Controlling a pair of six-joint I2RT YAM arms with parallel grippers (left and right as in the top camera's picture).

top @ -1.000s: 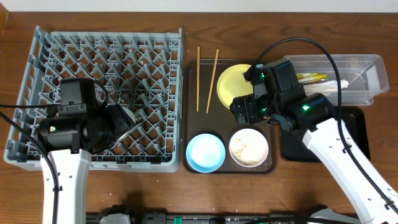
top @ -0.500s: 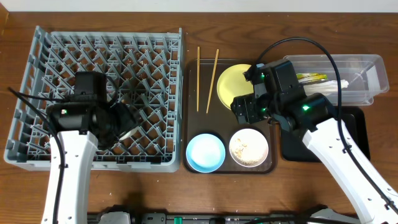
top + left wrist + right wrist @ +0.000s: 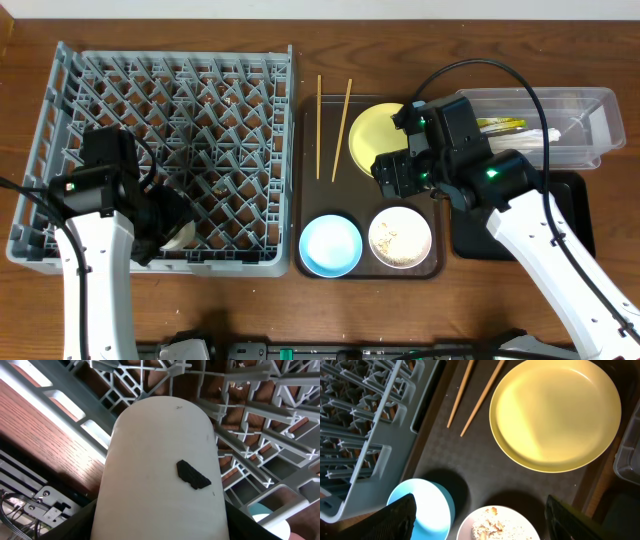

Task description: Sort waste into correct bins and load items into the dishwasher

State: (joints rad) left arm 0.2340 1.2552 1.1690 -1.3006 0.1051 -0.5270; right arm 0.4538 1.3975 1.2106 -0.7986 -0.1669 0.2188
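Now the right gripper (image 3: 480,507) hangs wide open and empty over the brown serving tray (image 3: 312,190), between the yellow plate (image 3: 555,412) and the white bowl (image 3: 520,527) with rice scraps (image 3: 484,526). The left gripper (image 3: 166,231) clamps a white rounded object (image 3: 160,460) above the front edge of the dish rack (image 3: 170,90).

Overhead cam looked straight down, whole counter (image 3: 300,320) in frame. Left wrist cam sat super close over the dish rack (image 3: 260,425) near the front-left corner. Right wrist cam faced down mid-counter, sharing yellow plate (image 3: 555,412) and chopsticks (image 3: 482,397) with overhead.
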